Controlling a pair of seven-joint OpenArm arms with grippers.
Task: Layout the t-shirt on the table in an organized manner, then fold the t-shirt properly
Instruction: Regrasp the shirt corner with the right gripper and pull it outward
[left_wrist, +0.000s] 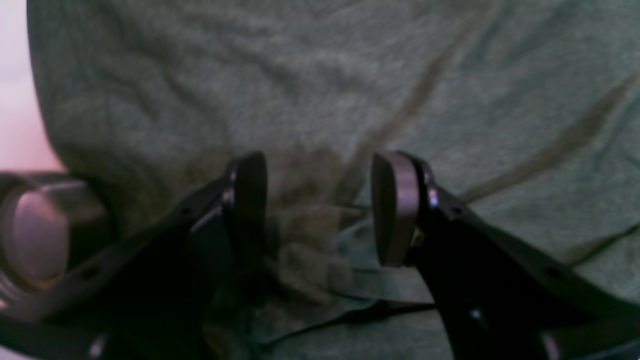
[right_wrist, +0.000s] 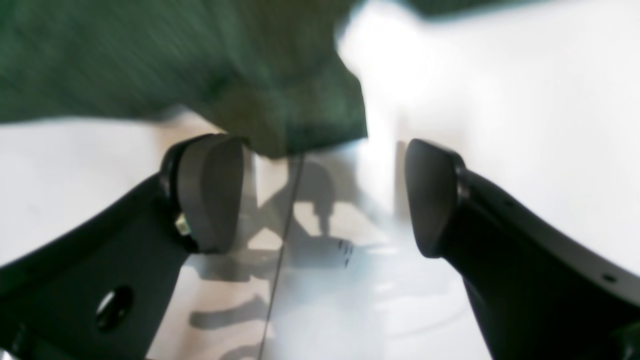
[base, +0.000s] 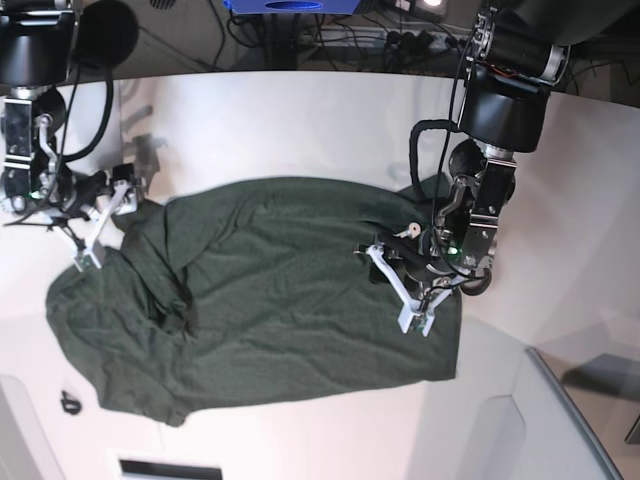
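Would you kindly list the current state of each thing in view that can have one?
Dark green cotton t-shirt: spread on the table, still wrinkled, not folded.
White smooth table: partly covered by the shirt.
Left gripper: jaws part open on the shirt, holding nothing.
Right gripper: jaws open at the shirt's edge, holding nothing.

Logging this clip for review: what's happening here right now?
Two robot arms are laying out a dark green t-shirt on the white table. The right gripper is open at a shirt corner, holding nothing. The left gripper rests part open on the wrinkled cloth. The shirt is spread but not folded.
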